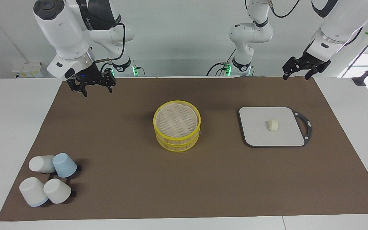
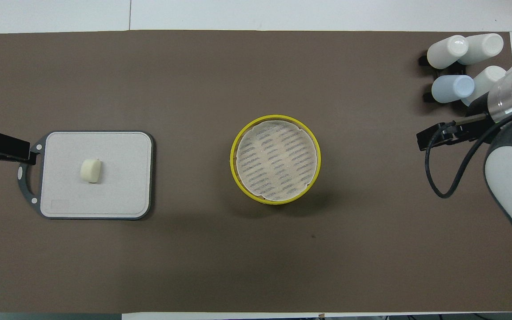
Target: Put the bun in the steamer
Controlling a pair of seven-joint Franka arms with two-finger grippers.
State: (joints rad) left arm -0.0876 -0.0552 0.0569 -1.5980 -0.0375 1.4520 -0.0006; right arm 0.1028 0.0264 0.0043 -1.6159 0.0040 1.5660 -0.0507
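Two-arm workspace, both arms waiting clear of the work. The bun (image 1: 272,125) lies on its own near the middle of a pale cutting board (image 1: 254,134) with a dark rim and handle, toward the left arm's end of the table; nothing touches it. The steamer (image 1: 177,130) stands upright at the centre of the brown mat (image 1: 123,191), well apart from the board, its top uncovered and a pale perforated liner (image 2: 276,161) showing inside the yellow rim.

The left gripper (image 1: 299,76) hangs above the mat at the left arm's end, near the board's handle, fingers spread and holding nothing. The right gripper (image 1: 91,88) hangs over the mat toward the right arm's end, fingers likewise apart and empty.

Handling, by judgement: the bun looks light, soft and easily dented — a gentle closure is advisable. It is a short, rounded lump with one flatter end; in the overhead view its slightly longer axis runs roughly up and down the picture, flat end toward the steamer. Taking hold across the shorter width seems the safest purchase.

A cluster of cups (image 1: 48,180) sits at the right arm's end — not involved.
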